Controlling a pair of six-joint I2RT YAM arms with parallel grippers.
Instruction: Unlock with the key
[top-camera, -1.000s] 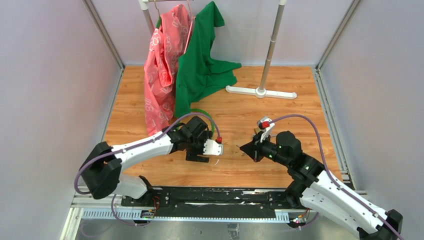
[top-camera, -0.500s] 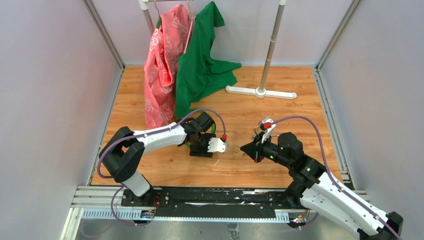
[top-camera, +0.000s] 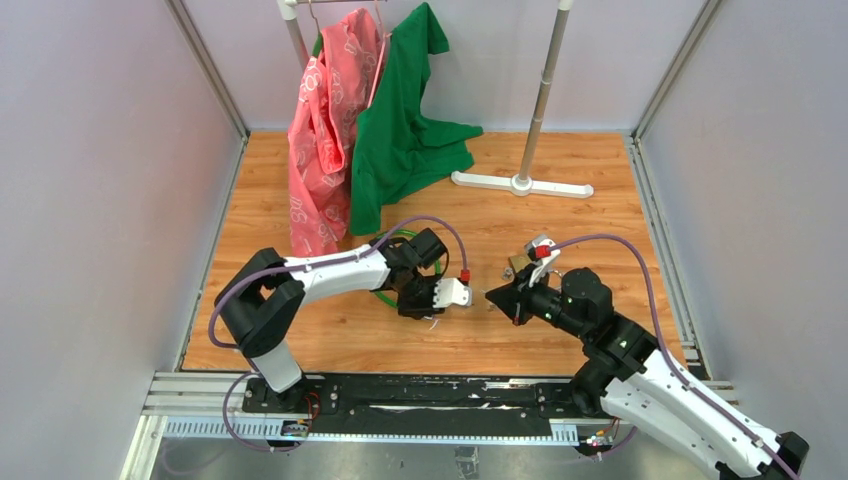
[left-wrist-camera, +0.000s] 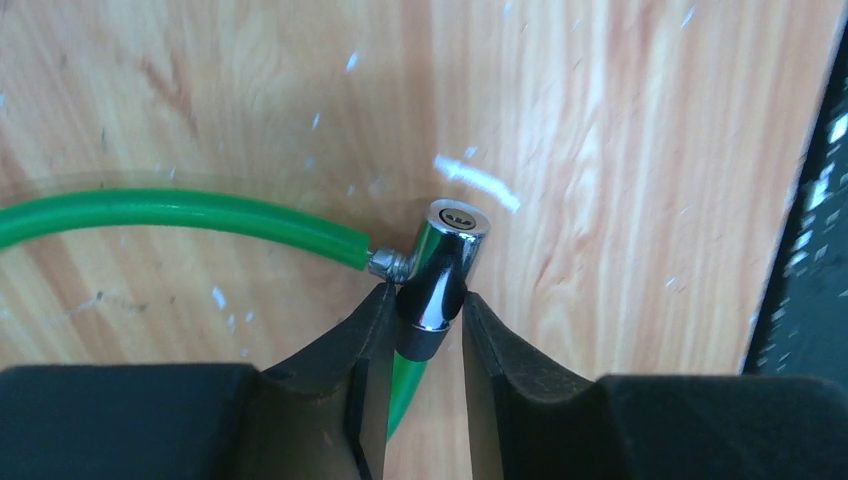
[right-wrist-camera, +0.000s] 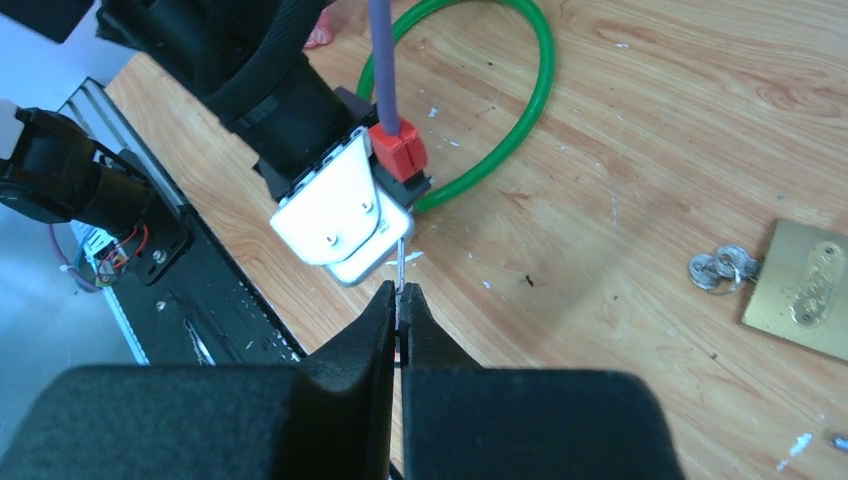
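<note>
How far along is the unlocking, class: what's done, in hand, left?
Done: left claw clamps the cable lock's chrome cylinder; right claw pinches the key. In hand: lining key up with the keyhole. Left: insert and turn; keyhole is empty.

Most of the key (right-wrist-camera: 400, 268) is buried between my right gripper's (right-wrist-camera: 400, 297) jaws; only a thin sliver pokes beyond them.

- The cable lock (left-wrist-camera: 180, 210): bright green sheath.
- Its cylinder (left-wrist-camera: 445, 265): mirror chrome, black at the base.
- The key (right-wrist-camera: 401, 268): silvery.
- The left fingers (left-wrist-camera: 330, 380) and right fingers (right-wrist-camera: 350, 360): matte black.
- The desk (top-camera: 600, 200): light wood grain, flecked white.
- The padlock (right-wrist-camera: 800, 290): brass.
- The key bunch (right-wrist-camera: 722, 268): silvery.
- One garment (top-camera: 325, 130): pink-red with pale print.
- The other garment (top-camera: 405, 140): plain green.
</note>
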